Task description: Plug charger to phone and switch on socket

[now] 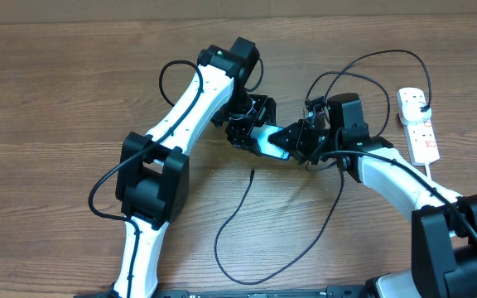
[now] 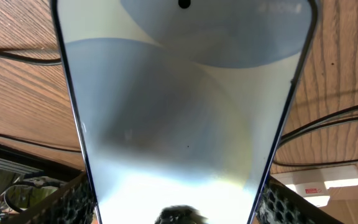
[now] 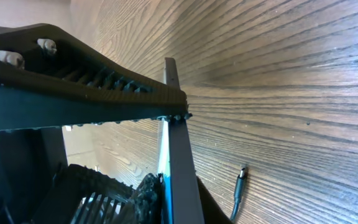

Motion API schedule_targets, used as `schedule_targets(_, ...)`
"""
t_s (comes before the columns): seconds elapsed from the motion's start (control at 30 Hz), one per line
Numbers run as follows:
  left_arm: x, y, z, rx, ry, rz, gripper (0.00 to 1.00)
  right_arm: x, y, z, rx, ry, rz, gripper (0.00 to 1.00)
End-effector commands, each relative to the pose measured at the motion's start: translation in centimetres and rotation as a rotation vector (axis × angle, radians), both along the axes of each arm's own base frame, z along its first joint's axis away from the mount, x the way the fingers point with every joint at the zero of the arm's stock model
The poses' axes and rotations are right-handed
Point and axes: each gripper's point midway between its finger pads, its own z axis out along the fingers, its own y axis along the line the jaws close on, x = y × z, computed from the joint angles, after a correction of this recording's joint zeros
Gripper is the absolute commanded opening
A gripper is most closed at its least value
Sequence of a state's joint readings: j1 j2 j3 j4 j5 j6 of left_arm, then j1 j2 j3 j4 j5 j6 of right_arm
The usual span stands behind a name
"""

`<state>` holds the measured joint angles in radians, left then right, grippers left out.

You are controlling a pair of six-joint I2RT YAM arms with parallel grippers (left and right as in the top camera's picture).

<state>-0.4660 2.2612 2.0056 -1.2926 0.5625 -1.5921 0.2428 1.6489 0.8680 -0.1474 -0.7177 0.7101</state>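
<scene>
Left gripper point(image 2: 176, 200): spread wide and clamped across the phone point(image 2: 179, 112), meshed pads point(image 2: 73, 200) pressed to both long edges. Reaching in over the middle of the bench point(image 1: 56, 99), a little toward its far edge.

Phone screen lit pale blue, filling the left wrist view. From overhead mostly hidden under the two grippers, only a cyan strip showing between them.

Just on the near-edge side of the phone: the charger point(image 3: 242, 174), connector tip lying loose on the wood, touching neither the phone nor any finger. From there a thin black cable, swinging in a wide loop toward the near edge, back up beside the right arm point(image 1: 387, 170), then arching round the far side of the right gripper.

Right gripper point(image 3: 166, 149): hard against the phone's right end, upper finger point(image 3: 104, 93) touching its edge at the tip, jaws drawn narrow with a gap left between. Impossible to tell whether anything is pinched.

Near the right edge, well apart from the phone: the socket point(image 1: 421, 132), white, lying lengthways toward the far edge, with a black plug point(image 1: 421, 105) seated at its far end.
</scene>
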Motion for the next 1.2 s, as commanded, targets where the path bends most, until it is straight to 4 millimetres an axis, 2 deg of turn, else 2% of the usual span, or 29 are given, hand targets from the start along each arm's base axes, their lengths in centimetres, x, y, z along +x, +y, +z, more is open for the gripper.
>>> schedule_targets(0.0,-0.1,-1.1,1.0,-0.034,0.000,0.000,0.04,0.7,0.1,0.6,-0.012,-0.036,-0.004,0.12)
schedule_targets(0.13,-0.1,-1.1,1.0,-0.034,0.000,0.000,0.04,0.7,0.1,0.6,-0.012,-0.036,-0.004,0.08)
schedule_targets(0.17,-0.1,-1.1,1.0,-0.034,0.000,0.000,0.13,0.7,0.1,0.6,-0.012,-0.036,-0.004,0.06)
schedule_targets(0.23,-0.1,-1.1,1.0,-0.033,-0.001,0.000,0.47,0.7,0.1,0.6,-0.012,-0.035,-0.004,0.04)
schedule_targets(0.3,0.0,-0.9,0.9,-0.024,-0.007,-0.001,0.96,0.7,0.1,0.6,-0.012,-0.035,-0.004,0.04)
schedule_targets(0.33,0.1,-0.8,0.8,-0.013,-0.017,-0.006,1.00,0.7,0.1,0.6,-0.012,-0.036,-0.004,0.04)
schedule_targets(0.57,1.1,0.4,0.5,-0.017,-0.087,-0.075,1.00,0.8,-0.1,0.6,-0.012,-0.035,-0.010,0.04)
schedule_targets(0.77,2.9,3.3,0.9,-0.057,-0.155,-0.138,1.00,1.4,-1.2,0.7,0.001,-0.009,-0.057,0.04)
schedule_targets(1.03,5.2,6.8,2.2,-0.151,-0.249,-0.187,1.00,2.3,-2.5,0.8,0.087,0.164,-0.233,0.04)
schedule_targets(1.17,6.3,8.2,2.3,-0.157,-0.300,-0.200,1.00,2.4,-2.7,0.8,0.166,0.334,-0.363,0.04)
